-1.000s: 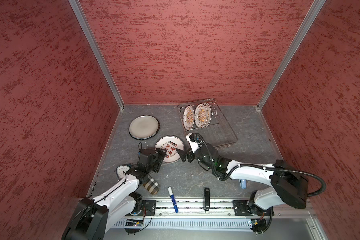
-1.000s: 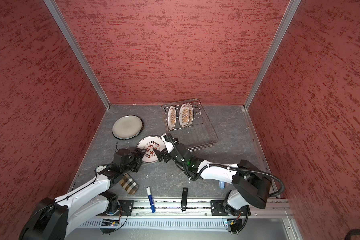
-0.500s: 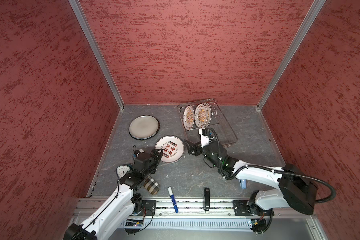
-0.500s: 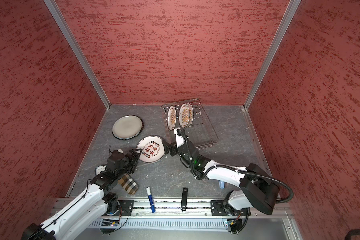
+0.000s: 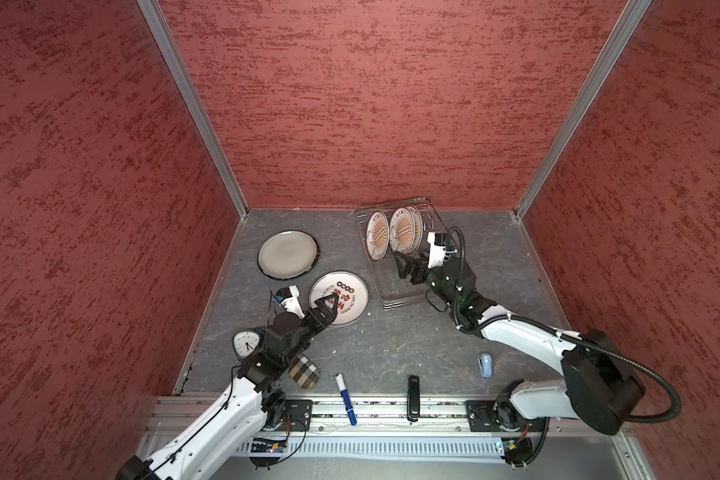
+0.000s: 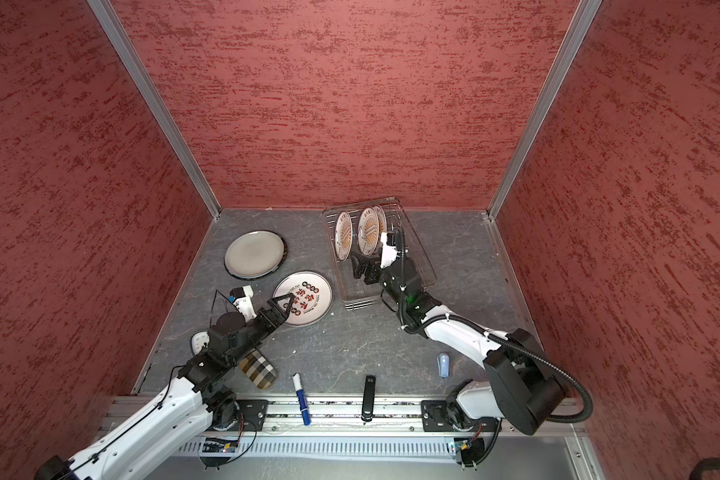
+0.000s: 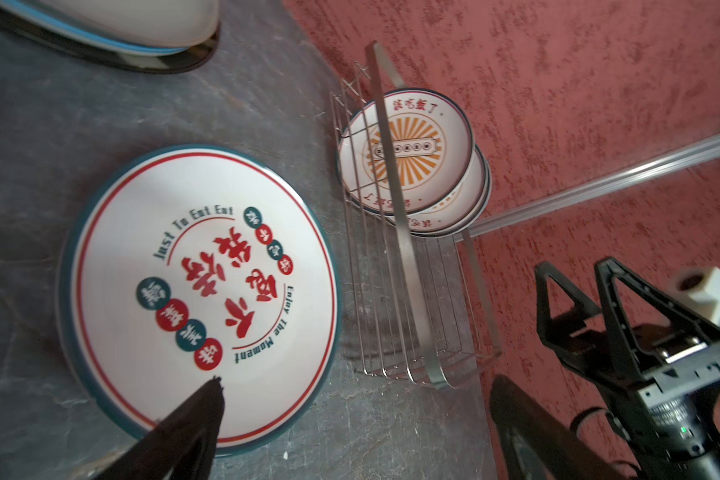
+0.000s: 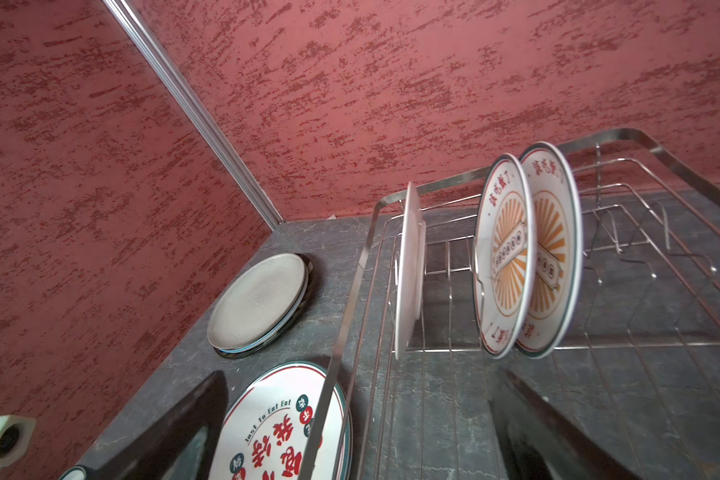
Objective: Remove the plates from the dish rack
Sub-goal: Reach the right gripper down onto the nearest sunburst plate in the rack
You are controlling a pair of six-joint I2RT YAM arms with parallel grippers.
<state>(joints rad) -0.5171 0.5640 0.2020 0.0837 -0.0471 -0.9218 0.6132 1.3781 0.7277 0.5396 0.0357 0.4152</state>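
Right pincer [image 5: 405,262], open and empty, has swung from the lettered plate [image 5: 347,291] back over the dish rack [image 5: 393,306], three plates [image 5: 402,229] remaining; left pincer [image 5: 327,306] likewise open.

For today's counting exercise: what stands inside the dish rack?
Three plates stand upright in the dish rack, two close together. The rearmost's face is partly covered by its neighbour.

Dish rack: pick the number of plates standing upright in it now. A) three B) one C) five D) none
A: in the dish rack, one edge-on plate and two sunburst plates stand upright between the prongs.
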